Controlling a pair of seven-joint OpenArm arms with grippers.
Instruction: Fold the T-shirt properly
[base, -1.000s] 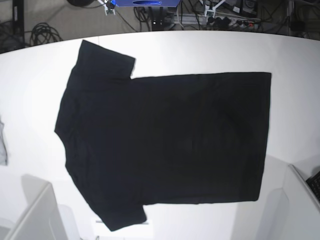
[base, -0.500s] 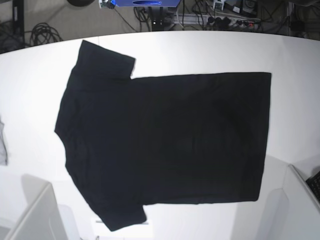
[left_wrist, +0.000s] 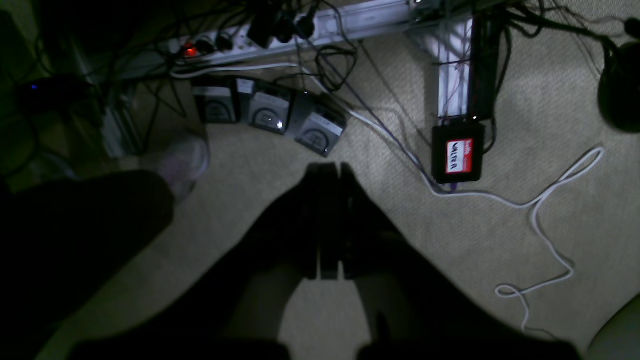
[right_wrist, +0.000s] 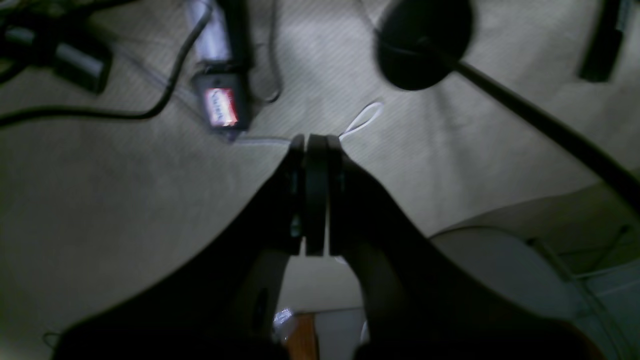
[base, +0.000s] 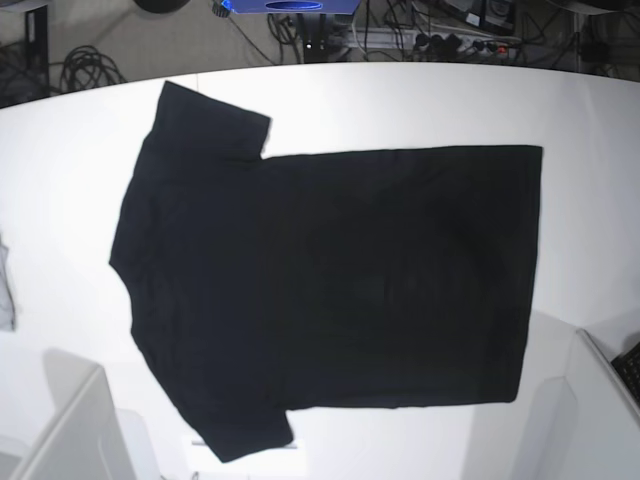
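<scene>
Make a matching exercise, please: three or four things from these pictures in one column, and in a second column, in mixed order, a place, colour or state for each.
Column 1:
1. T-shirt
2. table
3. left gripper
4. grey cloth scrap

Column 2:
a. white
b. shut, holding nothing, above the carpet
c. at the table's left edge in the base view
d. black, spread flat, sleeves toward the base view's left

Pairs: 1-d, 2-a, 3-b, 4-c
</scene>
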